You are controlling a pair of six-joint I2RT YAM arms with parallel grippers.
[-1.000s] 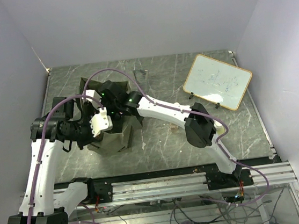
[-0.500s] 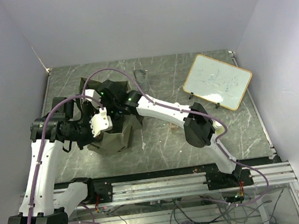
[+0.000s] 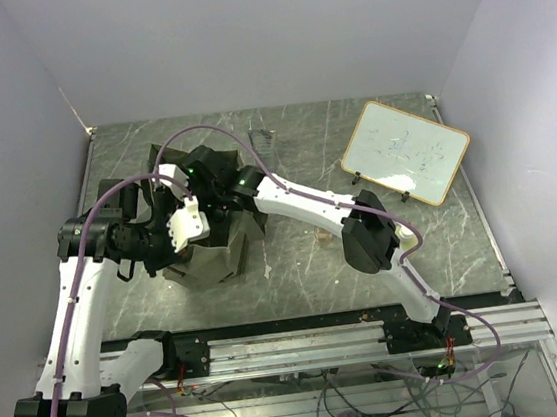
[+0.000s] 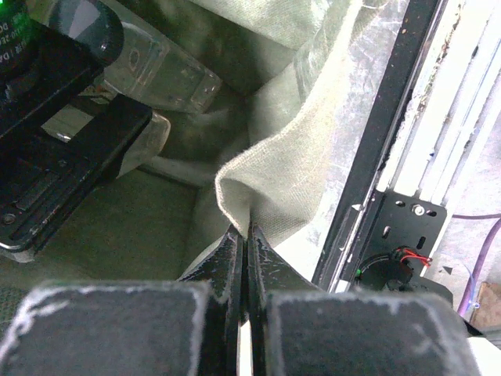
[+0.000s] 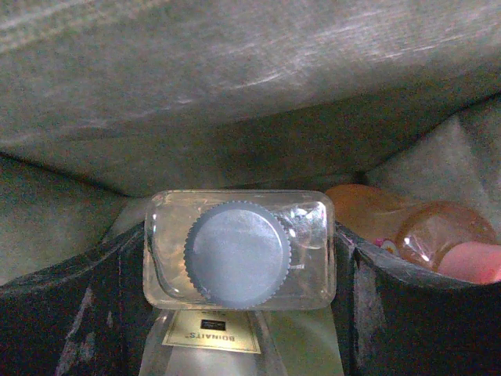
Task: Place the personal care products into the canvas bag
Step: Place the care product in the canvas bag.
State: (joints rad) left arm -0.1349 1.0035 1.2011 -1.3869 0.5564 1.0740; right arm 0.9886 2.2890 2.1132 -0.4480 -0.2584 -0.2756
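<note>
The olive canvas bag [image 3: 216,259] stands left of centre on the table. My left gripper [image 3: 192,224] is shut on the bag's rim, and its wrist view shows the fabric fold [image 4: 270,176] pinched between its fingers [image 4: 246,244]. My right gripper [image 3: 201,171] reaches down into the bag's mouth. It is shut on a clear rectangular bottle with a light blue-grey ribbed cap [image 5: 239,249], which also shows in the left wrist view [image 4: 160,69]. Inside the bag an orange bottle [image 5: 395,223] lies to the right, and a clear labelled bottle [image 5: 210,338] lies beneath.
A wooden-framed whiteboard [image 3: 406,151] leans at the back right. The right arm's elbow [image 3: 366,241] hangs over the table's middle. The metal rail [image 3: 324,342] runs along the near edge. The bag's inner wall [image 5: 235,86] is close ahead of the right gripper.
My right gripper has shifted slightly toward the back over the bag's mouth with the clear bottle. The left arm has held still on the rim.
</note>
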